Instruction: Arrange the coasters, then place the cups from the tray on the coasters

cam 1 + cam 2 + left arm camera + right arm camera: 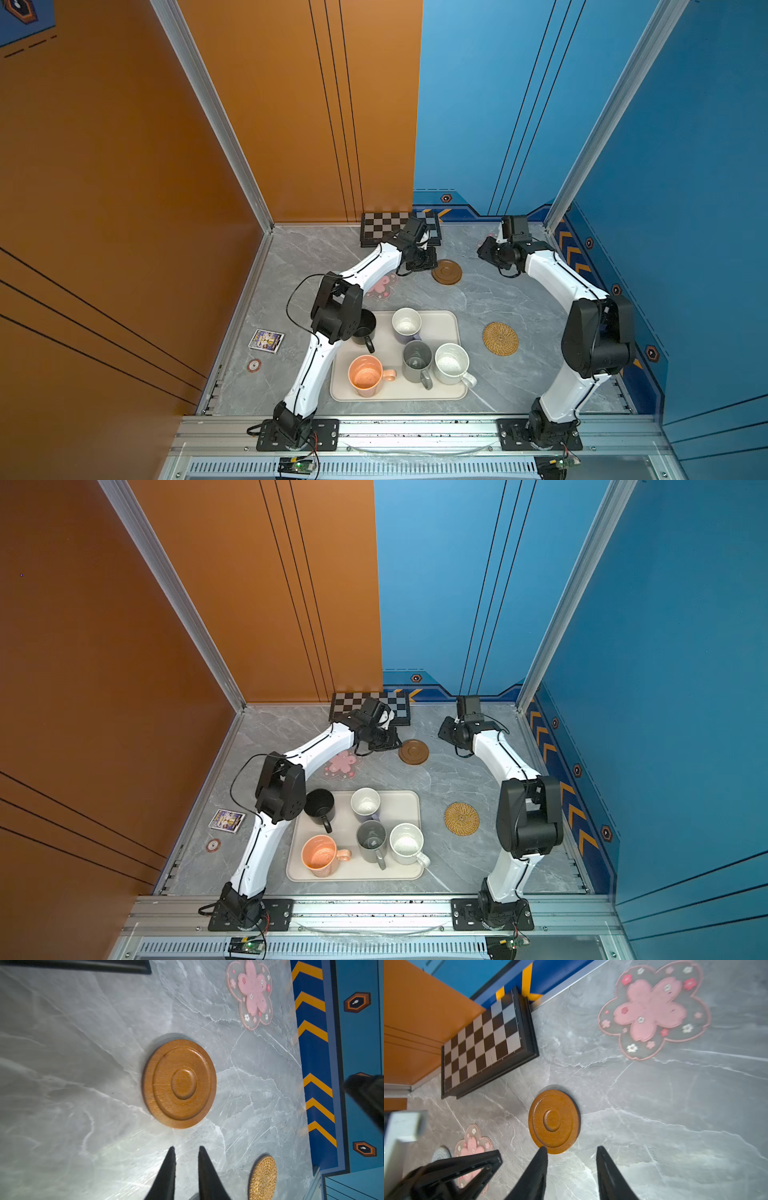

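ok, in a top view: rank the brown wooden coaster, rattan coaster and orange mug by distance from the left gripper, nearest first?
From the left gripper, in a top view:
1. brown wooden coaster: right beside it, at the back.
2. rattan coaster: right of the tray.
3. orange mug: on the tray, front left corner.

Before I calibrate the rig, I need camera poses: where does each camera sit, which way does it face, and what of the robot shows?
Both top views: high above the front rail, looking down on the table and tray; left arm and right arm show base to wrist.
Left wrist: low over the table, facing the brown coaster and chevron wall; left gripper tips show.
Right wrist: low, facing that coaster and the checkerboard; right gripper tips show.
Shared: all four see the brown coaster.
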Robot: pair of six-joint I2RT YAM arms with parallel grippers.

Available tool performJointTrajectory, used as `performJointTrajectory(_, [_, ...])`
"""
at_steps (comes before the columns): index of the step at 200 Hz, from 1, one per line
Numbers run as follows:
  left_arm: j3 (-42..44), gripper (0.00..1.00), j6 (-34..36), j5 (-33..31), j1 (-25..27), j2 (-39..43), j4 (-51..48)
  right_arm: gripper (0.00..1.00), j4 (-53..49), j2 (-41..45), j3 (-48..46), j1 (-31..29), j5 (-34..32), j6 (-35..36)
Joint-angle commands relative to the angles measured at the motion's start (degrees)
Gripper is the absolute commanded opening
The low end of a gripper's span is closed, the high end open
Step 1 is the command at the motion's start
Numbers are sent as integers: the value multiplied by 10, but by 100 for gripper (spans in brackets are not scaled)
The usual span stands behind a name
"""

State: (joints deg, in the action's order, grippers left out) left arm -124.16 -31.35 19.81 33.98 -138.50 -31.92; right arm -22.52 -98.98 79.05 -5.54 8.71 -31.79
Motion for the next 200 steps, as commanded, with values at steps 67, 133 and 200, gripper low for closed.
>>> performJointTrajectory(67, [-148, 18, -25, -6, 50, -128, -7, 50, -61, 123, -99, 29, -14, 46])
performJointTrajectory(133, [-136, 17, -42, -57, 38, -137, -7, 50, -62, 152, -135, 53, 6, 55])
performJointTrajectory(200, [-129, 17, -43, -67, 20, -140, -5, 50, -55, 134, -136, 52, 18, 49])
